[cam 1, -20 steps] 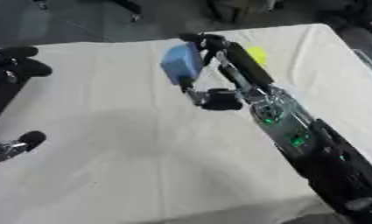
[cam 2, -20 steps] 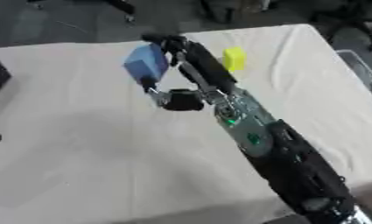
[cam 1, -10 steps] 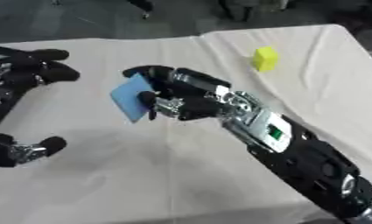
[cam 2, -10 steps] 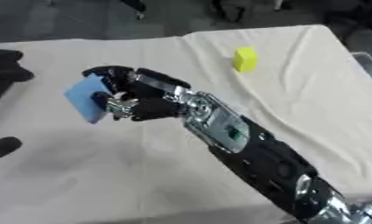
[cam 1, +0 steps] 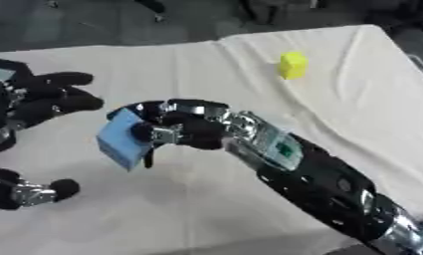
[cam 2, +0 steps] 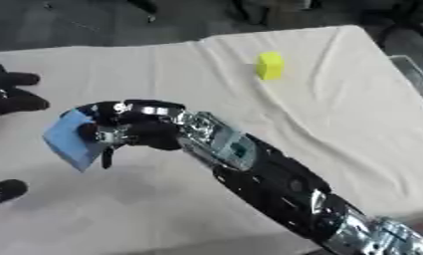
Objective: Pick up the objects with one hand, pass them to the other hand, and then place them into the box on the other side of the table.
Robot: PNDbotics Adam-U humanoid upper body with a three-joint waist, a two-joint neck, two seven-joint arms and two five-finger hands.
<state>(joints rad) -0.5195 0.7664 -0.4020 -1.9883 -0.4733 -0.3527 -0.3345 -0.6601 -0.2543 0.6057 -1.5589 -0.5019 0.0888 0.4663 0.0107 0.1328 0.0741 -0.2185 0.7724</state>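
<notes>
A light blue block (cam 1: 121,139) hangs above the white tablecloth (cam 1: 197,64), held by my right hand (cam 1: 173,130), whose fingers and thumb curl round its right side. That arm stretches across from the lower right. My left hand (cam 1: 42,99) sits at the left edge, just up and left of the block, fingers spread and straight, not touching it. A yellow block (cam 1: 292,65) stands on the cloth at the far right. No box shows in either view.
A black rounded part (cam 1: 27,189) of the left arm lies near the lower left corner. The table's far edge runs along the top, with dark floor and chair legs beyond. A metal frame (cam 2: 415,74) shows at the right edge.
My right hand has carried the blue block further left and down, toward my left hand. The left hand has come closer in from the left edge.
</notes>
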